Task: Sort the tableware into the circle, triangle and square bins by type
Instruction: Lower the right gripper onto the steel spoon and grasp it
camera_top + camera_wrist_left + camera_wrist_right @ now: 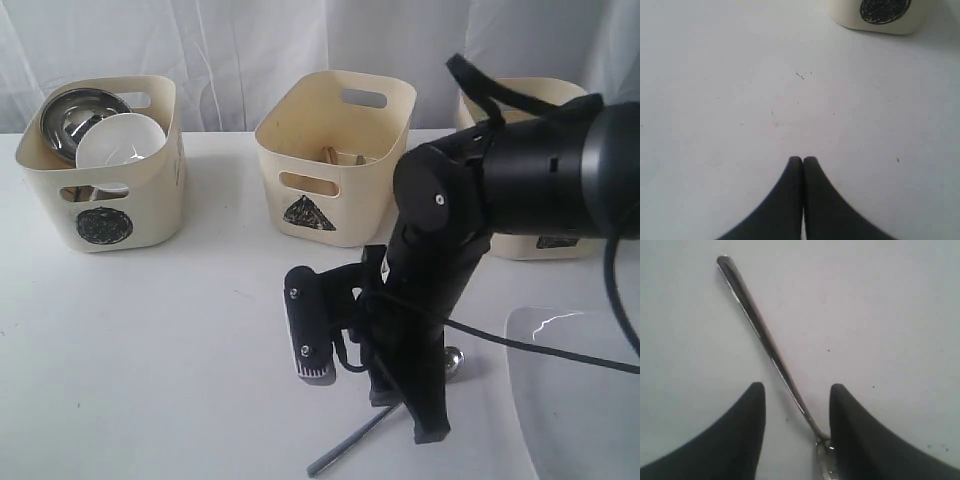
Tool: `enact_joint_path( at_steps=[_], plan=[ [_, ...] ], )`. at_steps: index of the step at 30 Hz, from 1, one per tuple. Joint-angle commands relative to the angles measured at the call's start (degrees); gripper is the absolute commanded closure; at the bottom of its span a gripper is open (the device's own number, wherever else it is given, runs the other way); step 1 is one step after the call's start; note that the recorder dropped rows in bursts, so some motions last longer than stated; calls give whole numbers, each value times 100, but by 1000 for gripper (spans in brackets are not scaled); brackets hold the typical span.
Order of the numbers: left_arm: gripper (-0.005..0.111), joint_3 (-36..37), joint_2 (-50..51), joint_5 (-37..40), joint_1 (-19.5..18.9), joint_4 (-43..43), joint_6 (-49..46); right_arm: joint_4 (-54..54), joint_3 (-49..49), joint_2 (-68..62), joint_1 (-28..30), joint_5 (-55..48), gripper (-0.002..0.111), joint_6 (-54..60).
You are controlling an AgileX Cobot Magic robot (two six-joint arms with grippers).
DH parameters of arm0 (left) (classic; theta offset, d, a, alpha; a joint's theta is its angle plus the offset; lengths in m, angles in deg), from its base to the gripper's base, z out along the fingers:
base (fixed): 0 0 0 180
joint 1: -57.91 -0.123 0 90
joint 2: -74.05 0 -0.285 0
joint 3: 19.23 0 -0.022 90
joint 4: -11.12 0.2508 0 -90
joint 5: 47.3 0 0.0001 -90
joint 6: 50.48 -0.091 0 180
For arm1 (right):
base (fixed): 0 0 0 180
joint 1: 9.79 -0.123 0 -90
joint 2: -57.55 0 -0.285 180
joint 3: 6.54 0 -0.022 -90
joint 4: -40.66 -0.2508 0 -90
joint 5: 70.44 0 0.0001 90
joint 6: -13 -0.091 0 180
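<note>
A steel spoon (760, 327) lies flat on the white table, its neck passing between the spread fingers of my right gripper (797, 386), close to one finger; the gripper is open and holds nothing. In the exterior view the spoon's handle (350, 445) sticks out below my right gripper (405, 405). The circle bin (100, 165) holds a steel bowl (75, 120) and a small white bowl (120, 140). Wooden chopsticks (330, 153) stand in the triangle bin (335, 155). My left gripper (803, 160) is shut and empty over bare table, near the circle bin (880, 15).
A third cream bin (520, 235) stands at the back right, mostly hidden by my right arm, its mark unreadable. A large translucent plastic tray lies at the front right, close to the arm. The white table (180, 340) stretches left of the gripper.
</note>
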Motion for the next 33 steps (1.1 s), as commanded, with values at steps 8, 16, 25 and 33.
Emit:
enact_joint_path(
  at_steps=[8, 16, 25, 33],
  plan=[
    [107, 60, -19, 210, 43, 14, 7, 238, 46, -417, 58, -131, 68, 381],
    [107, 60, -19, 210, 43, 14, 7, 1110, 486, -530, 58, 217, 68, 583],
    [107, 60, -19, 210, 43, 14, 7, 1059, 487, -716, 58, 910, 68, 572],
    [107, 60, -19, 210, 43, 14, 7, 1059, 487, -847, 58, 910, 92, 407]
  ],
)
